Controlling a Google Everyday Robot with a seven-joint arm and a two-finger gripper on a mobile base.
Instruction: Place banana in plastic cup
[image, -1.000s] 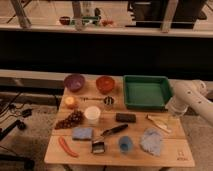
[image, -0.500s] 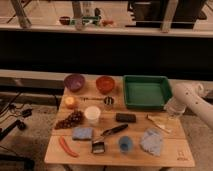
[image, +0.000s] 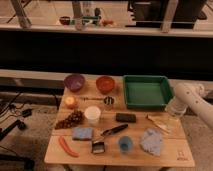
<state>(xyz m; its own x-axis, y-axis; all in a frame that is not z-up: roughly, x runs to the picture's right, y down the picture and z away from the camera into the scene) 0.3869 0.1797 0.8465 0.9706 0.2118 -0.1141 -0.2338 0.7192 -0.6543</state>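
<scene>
Pincer is seen just off the front-right corner of the green tray, low over the tabletop. Whether it is released or clenched cannot be told. Banana is laid flat just in front of the tray's right half, near the pincer; contact cannot be made out. Plastic cup is stood upright, well in front of the tray's left edge, apart from the banana. Crumpled cloth is seen in front of the tray, between cup and banana.

Matt wood tbl; end effector at right
</scene>
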